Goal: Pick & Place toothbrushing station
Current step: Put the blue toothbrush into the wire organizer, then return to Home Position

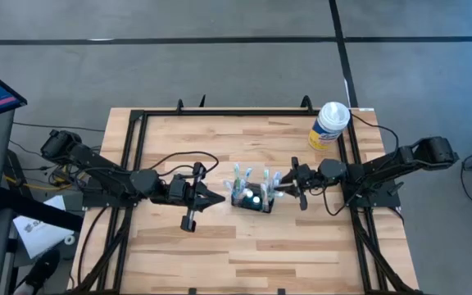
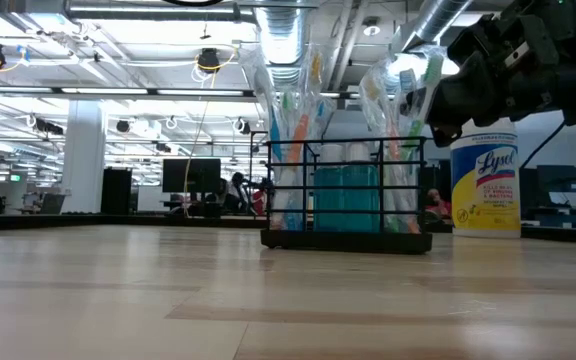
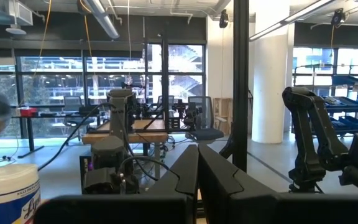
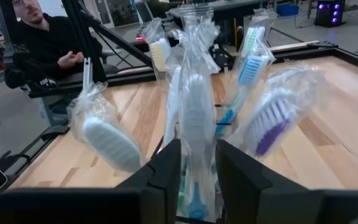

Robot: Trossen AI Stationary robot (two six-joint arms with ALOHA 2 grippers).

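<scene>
The toothbrushing station point(image 1: 252, 201) is a small black wire holder standing by its base on the wooden table; it also shows in the low view point(image 2: 346, 236). Several plastic-wrapped toothbrushes point(image 2: 293, 110) stand in it. My right gripper point(image 1: 279, 188) reaches in from the right at the height of the brush tops and is partly open around a white wrapped toothbrush point(image 4: 196, 106). My left gripper point(image 1: 221, 197) is shut and empty, just left of the holder, apart from it; its fingers point(image 3: 197, 171) show closed in the left wrist view. My right gripper has the upper, head end point(image 4: 196, 146) of the white wrapped toothbrush between its two open fingers point(image 4: 169, 171). The fingers come about level from the table's right and lie across the brush. The brush stands upright, its lower end in the holder.
A white-and-yellow wipes canister point(image 1: 329, 124) stands at the far right of the table, behind my right arm; it also shows in the low view point(image 2: 484, 185). A black frame point(image 1: 134, 139) borders the table. A person point(image 4: 42, 43) sits beyond the table's left side.
</scene>
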